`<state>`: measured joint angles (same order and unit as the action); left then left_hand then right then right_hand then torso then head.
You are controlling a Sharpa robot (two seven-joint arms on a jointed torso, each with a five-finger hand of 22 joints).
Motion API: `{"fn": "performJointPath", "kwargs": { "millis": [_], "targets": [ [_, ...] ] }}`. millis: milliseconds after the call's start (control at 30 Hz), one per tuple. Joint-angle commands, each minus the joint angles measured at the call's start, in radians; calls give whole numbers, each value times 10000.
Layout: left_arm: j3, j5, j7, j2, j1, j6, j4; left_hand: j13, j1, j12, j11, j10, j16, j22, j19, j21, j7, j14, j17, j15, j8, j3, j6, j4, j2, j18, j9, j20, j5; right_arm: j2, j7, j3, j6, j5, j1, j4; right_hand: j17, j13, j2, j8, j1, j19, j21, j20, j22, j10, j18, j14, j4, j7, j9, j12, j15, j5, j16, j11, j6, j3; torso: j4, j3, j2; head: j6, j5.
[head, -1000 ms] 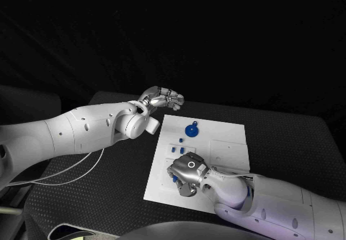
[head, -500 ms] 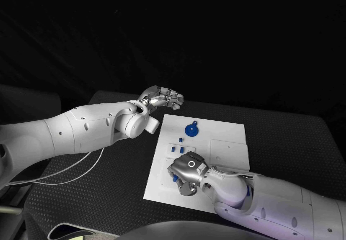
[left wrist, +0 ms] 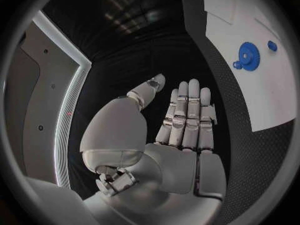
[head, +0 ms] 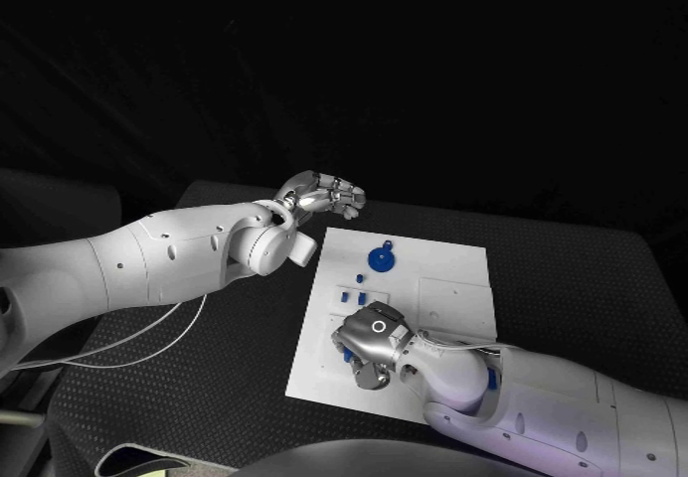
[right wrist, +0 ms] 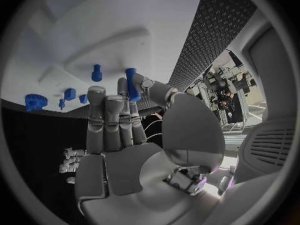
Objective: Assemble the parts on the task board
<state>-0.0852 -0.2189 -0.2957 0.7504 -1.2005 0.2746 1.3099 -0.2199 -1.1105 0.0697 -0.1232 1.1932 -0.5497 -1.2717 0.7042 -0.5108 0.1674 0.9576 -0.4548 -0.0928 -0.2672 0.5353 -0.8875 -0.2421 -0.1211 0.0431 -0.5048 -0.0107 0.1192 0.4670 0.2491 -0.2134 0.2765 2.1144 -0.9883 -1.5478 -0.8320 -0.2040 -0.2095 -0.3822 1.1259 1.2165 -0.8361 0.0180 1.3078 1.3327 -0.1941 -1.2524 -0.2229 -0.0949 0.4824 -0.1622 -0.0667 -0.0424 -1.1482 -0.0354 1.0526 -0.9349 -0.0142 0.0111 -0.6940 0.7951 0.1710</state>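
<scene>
Head view: white task board (head: pixel 444 273) lying on the black table (head: pixel 574 268). Right hand (head: pixel 376 348), over the board's near left part, pinches a blue peg (right wrist: pixel 132 83) between thumb and fingers, the peg upright above the board. Left hand (head: pixel 324 194), beyond the board's far left corner and off the plate, holds nothing; its fingers lie straight and side by side, thumb apart. A blue gear (head: pixel 380 258) lies on the board's far part; smaller blue parts (head: pixel 363 296) stand between the gear and the right hand
</scene>
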Motion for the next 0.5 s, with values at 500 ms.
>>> {"fn": "performJointPath", "kwargs": {
  "millis": [500],
  "targets": [
    [7, 49, -55, -5, -24, -131, 36, 17, -37, 14, 14, -67, 61, -20, 33, 50, -13, 73, -32, -10, -60, -17, 69, 71, -33, -53, 11, 46, -1, -45, -262, -27, -568, -125, 7, 38, -17, -9, -3, -9, 32, -30, -49, 20, 185, 31, -677, 25, -15, -32, 24, 40, -60, -61, 39, -30, 47, -33, 2, -1, -1, 39, 33]
  ]
}}
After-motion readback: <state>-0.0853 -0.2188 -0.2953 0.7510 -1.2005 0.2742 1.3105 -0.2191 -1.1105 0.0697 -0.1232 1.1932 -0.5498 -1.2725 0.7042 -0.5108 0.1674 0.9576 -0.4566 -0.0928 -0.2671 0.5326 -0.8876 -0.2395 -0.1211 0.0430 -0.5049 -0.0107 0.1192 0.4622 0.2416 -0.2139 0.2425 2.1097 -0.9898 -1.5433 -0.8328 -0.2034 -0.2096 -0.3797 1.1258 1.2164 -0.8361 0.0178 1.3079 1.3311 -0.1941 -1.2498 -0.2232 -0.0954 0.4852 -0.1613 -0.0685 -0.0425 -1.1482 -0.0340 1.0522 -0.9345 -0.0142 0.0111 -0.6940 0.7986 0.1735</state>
